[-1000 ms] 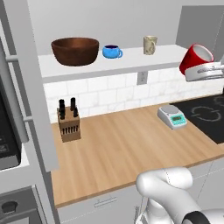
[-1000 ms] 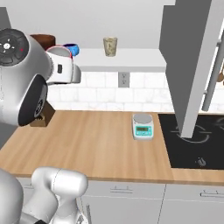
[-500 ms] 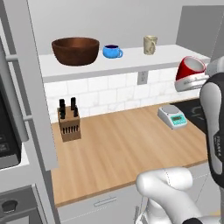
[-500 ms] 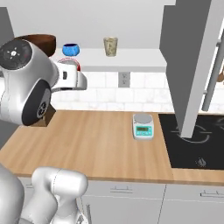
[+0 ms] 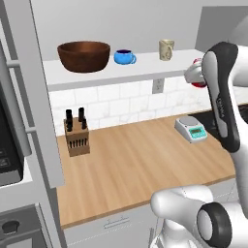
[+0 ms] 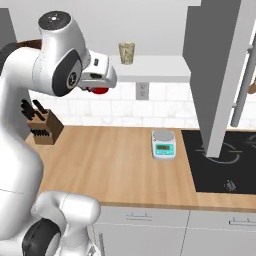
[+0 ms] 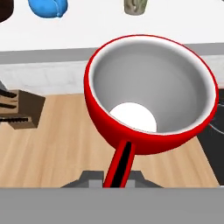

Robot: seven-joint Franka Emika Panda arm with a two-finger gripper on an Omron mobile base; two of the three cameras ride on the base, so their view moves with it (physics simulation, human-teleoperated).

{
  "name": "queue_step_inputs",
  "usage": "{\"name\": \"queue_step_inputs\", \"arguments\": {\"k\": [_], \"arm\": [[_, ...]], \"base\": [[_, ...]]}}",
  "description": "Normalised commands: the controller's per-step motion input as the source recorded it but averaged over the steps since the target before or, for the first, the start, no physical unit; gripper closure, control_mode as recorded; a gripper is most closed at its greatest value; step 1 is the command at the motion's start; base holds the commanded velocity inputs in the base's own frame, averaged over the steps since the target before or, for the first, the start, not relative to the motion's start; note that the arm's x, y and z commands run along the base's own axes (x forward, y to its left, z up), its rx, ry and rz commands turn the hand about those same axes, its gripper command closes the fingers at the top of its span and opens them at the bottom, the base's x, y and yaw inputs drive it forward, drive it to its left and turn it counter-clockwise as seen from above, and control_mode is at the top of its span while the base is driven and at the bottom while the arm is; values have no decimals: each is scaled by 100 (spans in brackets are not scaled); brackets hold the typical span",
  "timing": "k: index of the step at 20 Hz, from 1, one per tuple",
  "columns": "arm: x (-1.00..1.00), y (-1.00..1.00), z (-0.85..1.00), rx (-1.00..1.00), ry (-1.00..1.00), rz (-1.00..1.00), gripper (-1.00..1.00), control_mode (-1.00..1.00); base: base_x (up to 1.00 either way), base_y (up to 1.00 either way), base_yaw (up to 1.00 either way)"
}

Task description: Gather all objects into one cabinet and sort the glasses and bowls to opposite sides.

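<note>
On the cabinet's white shelf board (image 5: 145,69) stand the brown wooden bowl (image 5: 83,55), the blue mug (image 5: 124,57) and the beige tumbler (image 5: 166,49). The tumbler (image 6: 126,52) also shows in the right base view. My gripper (image 7: 118,175) is shut on the handle of the red cup (image 7: 151,100), which has a white inside and lies tipped toward the camera. The cup (image 6: 100,90) hangs in the air just below the shelf's front edge, near its middle. In the left base view the red cup (image 5: 197,80) peeks out from behind my forearm.
A knife block (image 5: 76,135) stands on the wooden counter (image 5: 135,164) at the left. A kitchen scale (image 6: 163,144) sits near the black cooktop (image 6: 225,165). The tall grey cabinet door (image 6: 217,75) with its bar handle stands open on the right.
The arm has moved forward and down with the red cup, toward the middle of the shelf's front edge. The dishes on the shelf have not moved.
</note>
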Motion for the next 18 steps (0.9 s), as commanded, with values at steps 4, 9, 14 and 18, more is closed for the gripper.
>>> {"name": "queue_step_inputs", "arguments": {"k": [4, 9, 14, 18], "arm": [[28, -45, -1, -2, 6, -4, 100, -100], [19, -51, -4, -1, -3, 0, 100, -100], [49, -17, -17, 0, -12, 0, 100, -100], [55, -10, -19, -1, -13, 0, 100, -100]], "base": [[0, 0, 0], [0, 0, 0], [0, 0, 0], [0, 0, 0]]}}
